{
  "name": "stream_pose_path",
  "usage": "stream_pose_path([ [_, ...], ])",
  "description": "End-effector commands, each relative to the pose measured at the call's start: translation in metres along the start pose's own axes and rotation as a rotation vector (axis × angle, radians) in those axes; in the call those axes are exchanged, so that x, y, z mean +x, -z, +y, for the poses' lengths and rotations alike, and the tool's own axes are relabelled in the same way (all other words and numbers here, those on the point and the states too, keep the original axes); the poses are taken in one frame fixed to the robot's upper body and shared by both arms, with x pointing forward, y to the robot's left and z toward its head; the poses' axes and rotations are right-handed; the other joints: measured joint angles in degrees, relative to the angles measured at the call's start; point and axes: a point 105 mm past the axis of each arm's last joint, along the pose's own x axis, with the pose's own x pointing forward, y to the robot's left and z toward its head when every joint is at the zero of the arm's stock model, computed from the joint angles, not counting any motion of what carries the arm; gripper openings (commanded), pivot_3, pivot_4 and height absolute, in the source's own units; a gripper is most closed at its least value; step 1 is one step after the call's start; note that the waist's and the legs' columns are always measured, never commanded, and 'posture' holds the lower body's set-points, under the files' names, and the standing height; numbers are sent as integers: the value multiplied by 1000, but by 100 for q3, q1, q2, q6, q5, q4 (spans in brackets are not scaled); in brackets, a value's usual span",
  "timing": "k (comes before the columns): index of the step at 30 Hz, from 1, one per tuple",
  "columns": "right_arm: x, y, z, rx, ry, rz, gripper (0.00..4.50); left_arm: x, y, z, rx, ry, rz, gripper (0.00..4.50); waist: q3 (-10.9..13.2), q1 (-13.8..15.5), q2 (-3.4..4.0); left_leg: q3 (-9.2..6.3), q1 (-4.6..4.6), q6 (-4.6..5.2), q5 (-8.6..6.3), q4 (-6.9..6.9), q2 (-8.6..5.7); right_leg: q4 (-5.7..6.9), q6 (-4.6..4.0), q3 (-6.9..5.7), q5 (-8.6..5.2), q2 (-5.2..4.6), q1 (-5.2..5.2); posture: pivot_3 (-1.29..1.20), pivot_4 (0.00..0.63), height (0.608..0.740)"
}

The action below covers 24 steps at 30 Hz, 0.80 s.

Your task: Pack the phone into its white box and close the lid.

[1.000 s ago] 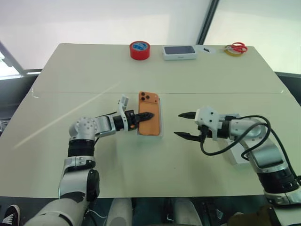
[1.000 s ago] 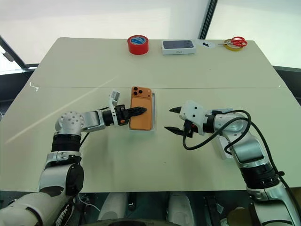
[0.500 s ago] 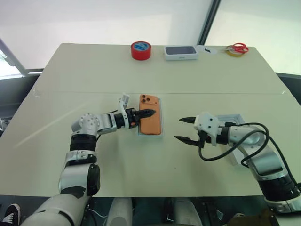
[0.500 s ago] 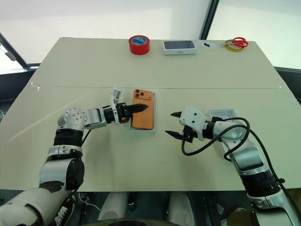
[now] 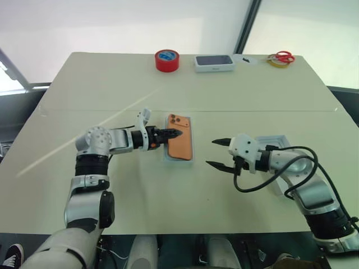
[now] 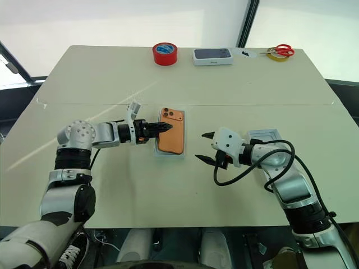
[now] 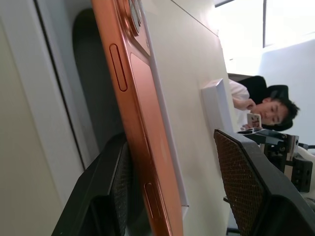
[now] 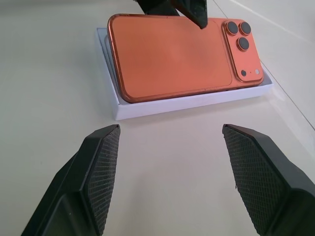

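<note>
**Phone face-down in tray, both grippers spread**

Nearest, at 4 o'clock of table (image 5: 168,213): right gripper (image 5: 217,152) spread wide, holding nothing, aimed at tray. Beside right arm: lid (image 5: 279,141), open side up. Centre: phone (image 5: 180,145) lying back-up in the white box (image 5: 192,159), long axis 6-to-12, camera block at 12 end. Left gripper (image 5: 175,133) at 9 side, fingers parted over phone's edge, not pinching. Far edge at 12: red tape roll (image 5: 166,60), box with phone picture (image 5: 214,62), scissors (image 5: 282,56).
</note>
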Motion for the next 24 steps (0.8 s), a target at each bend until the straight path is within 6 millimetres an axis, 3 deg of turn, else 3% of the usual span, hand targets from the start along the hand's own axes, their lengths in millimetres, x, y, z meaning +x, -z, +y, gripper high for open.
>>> stream_pose_path([
  [1, 4, -10, -1, -36, 0, -34, 3488, -13, -9, -13, 54, 24, -36, 2621, 0, 3, 0, 1, 2, 0, 0, 0, 0, 1, 0, 1, 0, 0, 0, 0, 150, 740],
  [13, 15, -14, -3, -38, 4, -52, 3488, -34, -24, 6, 221, -114, -201, 2621, 0, 3, 1, 2, 8, -3, 1, 4, 0, 12, -1, 3, 0, -1, 1, 0, 150, 740],
  [14, 15, -14, -5, -35, 16, -55, 3488, -36, -27, 8, 235, -125, -224, 2387, 0, 4, 0, 2, 8, -3, 1, 4, 0, 12, -1, 4, 0, -2, 1, 0, 150, 740],
  [16, 16, -14, -9, -38, 35, -47, 2945, -39, -26, 12, 341, -165, -225, 1829, 0, 4, 1, 2, 7, -3, 1, 4, 0, 13, -1, 4, 0, -2, 0, 0, 150, 740],
  [19, 21, -5, -20, -94, 90, 9, 1571, -40, -23, 28, 491, -272, -215, 236, 0, -4, 2, 9, 10, -3, 1, 1, 0, 13, -1, 7, 0, -3, -1, 0, 150, 740],
  [20, 23, -1, -24, -133, 113, 38, 1028, -39, -23, 31, 527, -293, -220, 0, 0, -2, 2, 10, 10, -3, 1, 1, 0, 13, -2, 7, 0, -3, -2, 0, 150, 740],
  [22, 28, 2, -30, -174, 137, 67, 49, -34, -21, 36, 580, -317, -207, 0, 0, 11, 2, 10, 9, -3, 1, 2, 0, 13, -3, 6, 1, -3, -4, 0, 150, 740],
  [24, 33, 3, -37, -198, 166, 84, 49, -26, -17, 38, 598, -322, -187, 0, 0, 13, 2, 11, 7, -3, 2, 3, 0, 13, -4, 6, 0, -4, -5, 0, 150, 740],
])
